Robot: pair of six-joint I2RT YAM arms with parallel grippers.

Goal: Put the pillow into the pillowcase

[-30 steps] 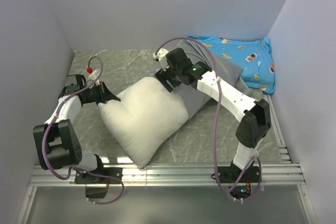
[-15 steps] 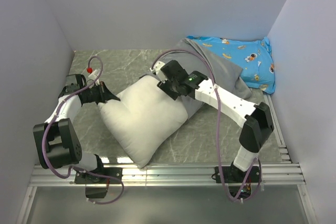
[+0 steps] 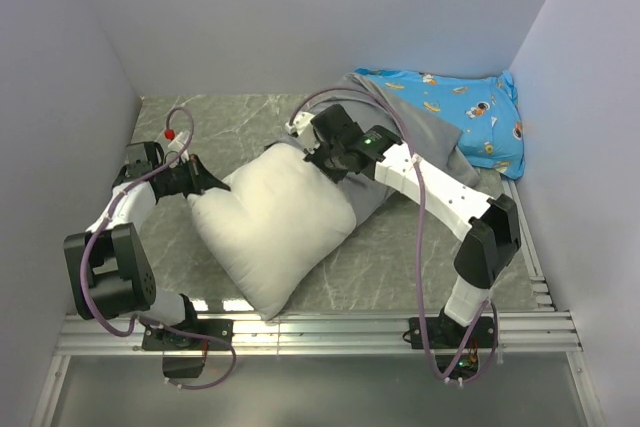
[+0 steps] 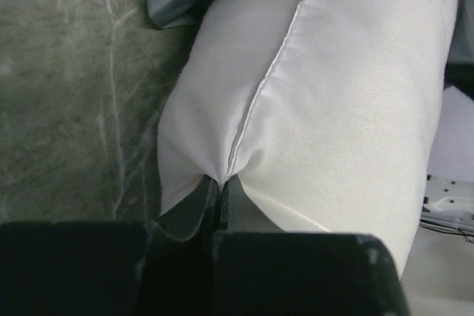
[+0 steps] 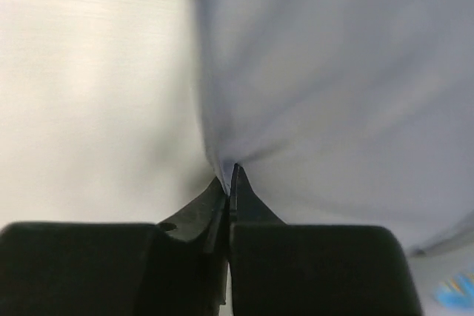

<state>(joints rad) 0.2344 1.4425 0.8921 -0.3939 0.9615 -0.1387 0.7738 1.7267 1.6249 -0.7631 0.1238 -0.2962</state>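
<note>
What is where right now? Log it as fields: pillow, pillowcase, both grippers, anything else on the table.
pillow: white pillow lies on the table, mostly uncovered, its far end at the grey cloth
pillowcase: grey pillowcase lies limp and wrinkled behind the pillow, partly over the blue printed pillow
left gripper: left gripper is shut on the pillow's seamed edge
right gripper: right gripper is shut on a pinch of pillowcase fabric beside the pillow
other: blue printed pillow sits in the far right corner

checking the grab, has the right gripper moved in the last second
Yes: the right gripper came slightly down the view, away from the back wall, and shut on the pillowcase.
</note>
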